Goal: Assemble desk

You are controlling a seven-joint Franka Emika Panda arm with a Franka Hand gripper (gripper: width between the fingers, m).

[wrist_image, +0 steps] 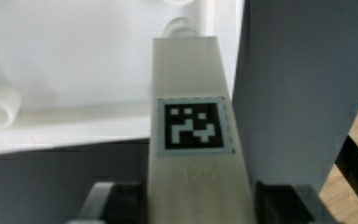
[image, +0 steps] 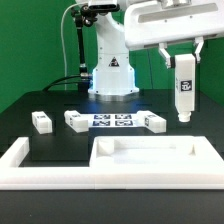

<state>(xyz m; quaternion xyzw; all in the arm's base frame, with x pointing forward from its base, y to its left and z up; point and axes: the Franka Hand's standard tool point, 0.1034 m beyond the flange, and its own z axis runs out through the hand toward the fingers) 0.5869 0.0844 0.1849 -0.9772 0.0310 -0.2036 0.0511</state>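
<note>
My gripper (image: 184, 62) is shut on a white desk leg (image: 185, 90) and holds it upright in the air at the exterior view's right, above the table. In the wrist view the same leg (wrist_image: 195, 110) runs out from between the fingers, its square tag facing the camera. The white tabletop panel (image: 150, 157) with a raised rim lies at the front, below and to the left of the held leg. Three more white legs lie on the black table: one on the left (image: 41, 122), one beside it (image: 77, 121), one on the right (image: 152, 122).
The marker board (image: 112, 120) lies flat between the loose legs. A long low white barrier wall (image: 40, 170) runs along the front and up the left side. The arm's base (image: 112, 75) stands at the back.
</note>
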